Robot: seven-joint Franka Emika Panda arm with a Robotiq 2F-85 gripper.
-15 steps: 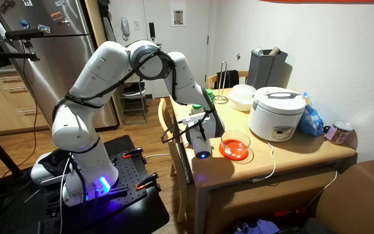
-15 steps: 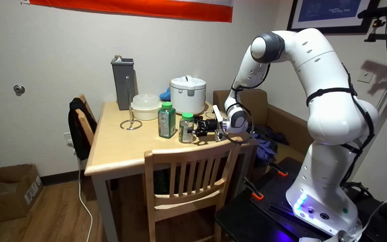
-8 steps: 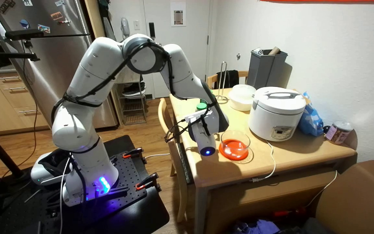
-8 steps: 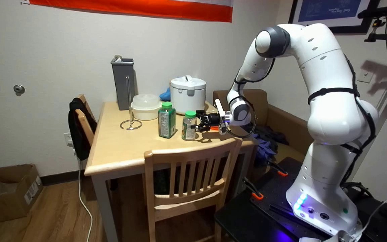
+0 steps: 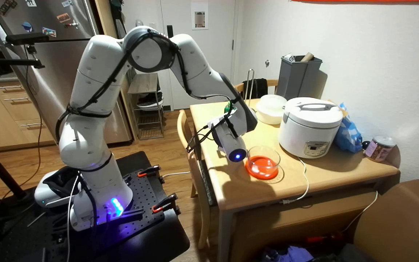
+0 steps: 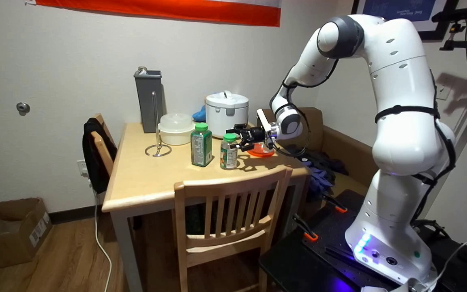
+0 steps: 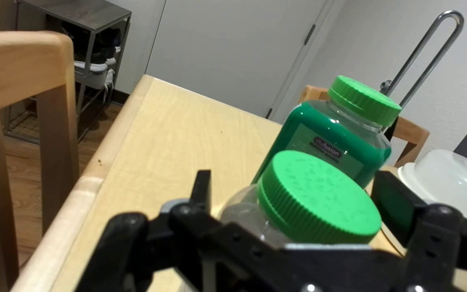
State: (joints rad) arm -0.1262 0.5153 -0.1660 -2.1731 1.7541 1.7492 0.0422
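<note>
- Small bottle (image 6: 228, 157): upright on the table (image 6: 156, 174), green cap (image 7: 318, 194) on; you cannot make out its contents.
- Big bottle (image 6: 201, 146): green, capped, upright, just beside the small bottle.
- Bowl (image 5: 264, 153): clear glass, red disc (image 5: 262, 177) beneath.
- Tub (image 5: 270, 109): white, covered.
- Cooker (image 5: 310, 127): white, closed, blue bag (image 5: 348, 133) beside it.
- Bin (image 5: 298, 76): gray, cardboard tube (image 5: 308, 56) sticking out.
- Jar (image 5: 379, 148): lidded, near the blue bag.
- Your pincer (image 6: 231, 139): spread wide, one finger to either side of the cap; you cannot tell whether either touches.
- In your way: the big bottle, directly past the cap in the wrist view; metal stand (image 7: 428, 56) farther on.
- Chair (image 6: 233, 184): back close along the table's edge.
</note>
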